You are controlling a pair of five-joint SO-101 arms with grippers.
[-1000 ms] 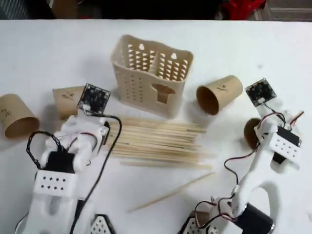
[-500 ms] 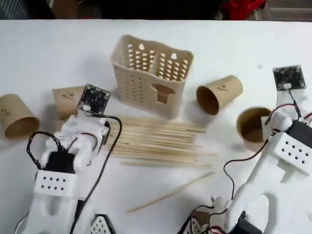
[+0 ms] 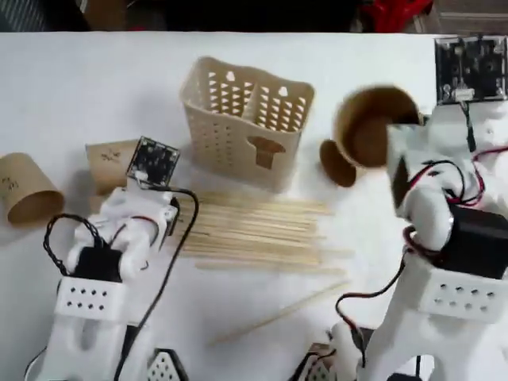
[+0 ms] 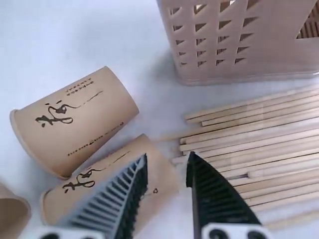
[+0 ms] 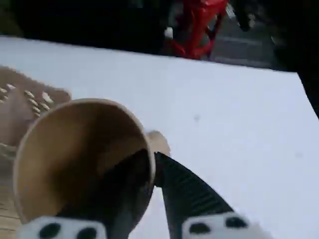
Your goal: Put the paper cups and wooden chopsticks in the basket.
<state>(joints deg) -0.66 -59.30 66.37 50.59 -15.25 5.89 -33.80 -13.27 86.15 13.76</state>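
Now the right claw (image 5: 152, 155) pinches one paper cup (image 3: 367, 127) by its rim, lifted beside the basket (image 3: 238, 151). Held so thinly, it may tilt, hit the basket wall and fall outside. The left claw (image 4: 167, 172) stands apart above a lying cup (image 4: 84, 181).

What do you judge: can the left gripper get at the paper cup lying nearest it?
Probably yes: the left gripper is open directly over that paper cup, with nothing between them; the wooden chopsticks and a second cup lie alongside.
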